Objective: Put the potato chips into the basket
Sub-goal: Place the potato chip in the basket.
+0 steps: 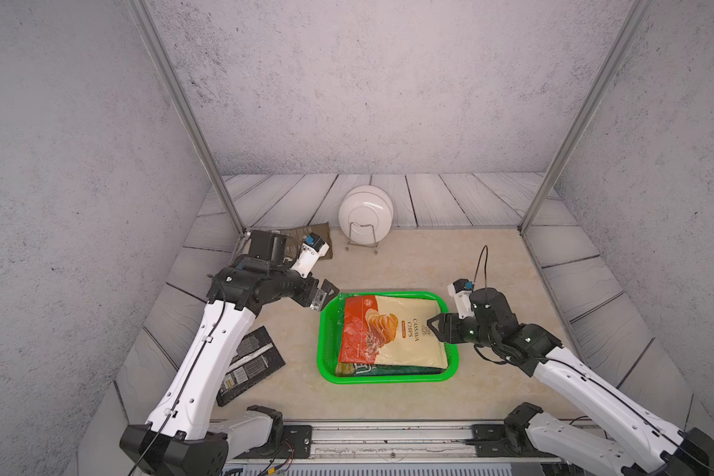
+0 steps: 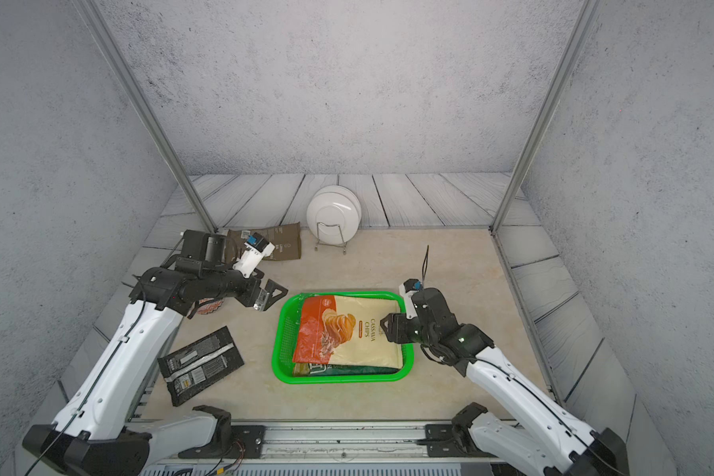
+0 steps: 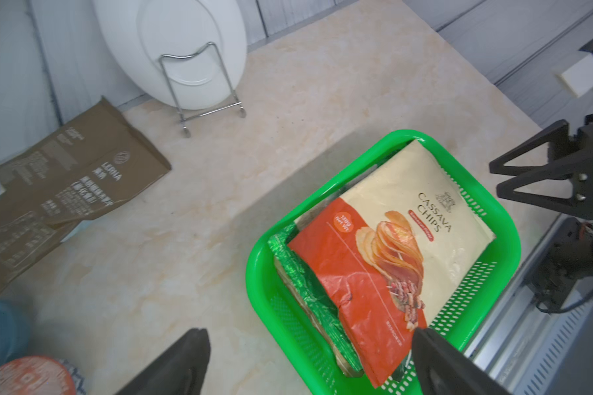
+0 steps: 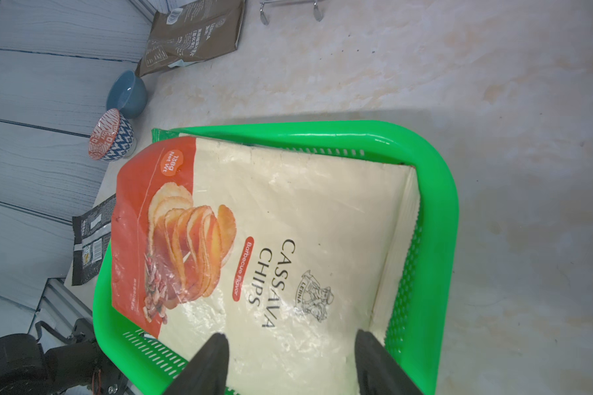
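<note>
The left hand (image 1: 325, 296) hovers released beside the green basket's (image 1: 321, 354) far-left corner, while the right hand (image 1: 433, 325), also released, hangs over the cassava chips bag (image 1: 413, 338) at the right rim.

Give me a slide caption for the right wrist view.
Open right tool over a cream-and-orange chip bag in the bright green plastic basket.

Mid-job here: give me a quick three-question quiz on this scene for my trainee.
1. Which bag lies on top in the basket? A brown bag; B cream-and-orange bag; C black bag.
2. True or false: the left gripper is open and empty.
3. Fill in: beneath the top bag, a ___ bag shows.
Key: 1 B; 2 true; 3 green bag.
</note>
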Robot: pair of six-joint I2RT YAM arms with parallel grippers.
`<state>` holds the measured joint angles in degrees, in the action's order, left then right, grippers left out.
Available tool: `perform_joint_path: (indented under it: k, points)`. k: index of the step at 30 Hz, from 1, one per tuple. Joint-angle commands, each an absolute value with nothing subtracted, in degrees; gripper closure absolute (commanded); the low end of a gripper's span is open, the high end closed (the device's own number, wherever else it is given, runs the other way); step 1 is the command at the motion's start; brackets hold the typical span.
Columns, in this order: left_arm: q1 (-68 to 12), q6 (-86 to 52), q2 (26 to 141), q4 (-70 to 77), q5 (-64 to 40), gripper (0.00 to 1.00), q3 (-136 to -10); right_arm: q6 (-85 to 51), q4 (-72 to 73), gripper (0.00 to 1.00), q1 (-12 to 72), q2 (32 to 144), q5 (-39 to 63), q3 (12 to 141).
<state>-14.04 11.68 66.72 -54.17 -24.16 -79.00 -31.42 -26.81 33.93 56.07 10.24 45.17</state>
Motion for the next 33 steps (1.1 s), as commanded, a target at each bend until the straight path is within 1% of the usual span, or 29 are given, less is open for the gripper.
perform_joint_path:
  k: [1,6,10,12,15,19,23,26,33]
  points:
    - [-11.1,11.8,63.1,-53.3,-21.4,0.02,-75.3,-30.8,-25.9,0.37,34.9,59.8,12.8,49.3]
    - [-5.2,13.3,59.8,-53.3,-22.7,0.01,-69.2,-30.5,-26.2,0.37,39.5,67.2,9.6,54.6]
    - [0.3,13.6,58.9,-53.2,-24.8,0.02,-64.4,-29.4,-27.8,0.37,45.0,74.9,5.5,60.8]
    - [2.3,14.0,58.4,-52.1,-23.9,0.02,-61.7,-28.7,-29.0,0.38,48.1,79.1,3.6,64.6]
    - [4.7,14.7,57.6,-50.0,-21.3,0.02,-57.6,-27.5,-31.9,0.43,52.3,85.8,1.1,71.1]
    - [6.4,15.2,56.5,-47.8,-17.3,0.02,-53.6,-26.0,-34.4,0.47,55.9,94.5,-1.3,78.0]
    - [6.6,14.3,55.3,-45.5,-13.3,0.02,-51.0,-24.9,-34.0,0.47,57.1,100.3,-2.5,81.7]
    - [6.5,13.2,54.5,-44.7,-14.6,0.02,-49.7,-24.4,-34.8,0.46,57.6,104.0,-2.4,83.5]
    - [6.6,13.1,54.8,-44.5,-15.1,0.02,-49.0,-23.9,-34.6,0.43,58.7,108.5,-2.4,82.9]
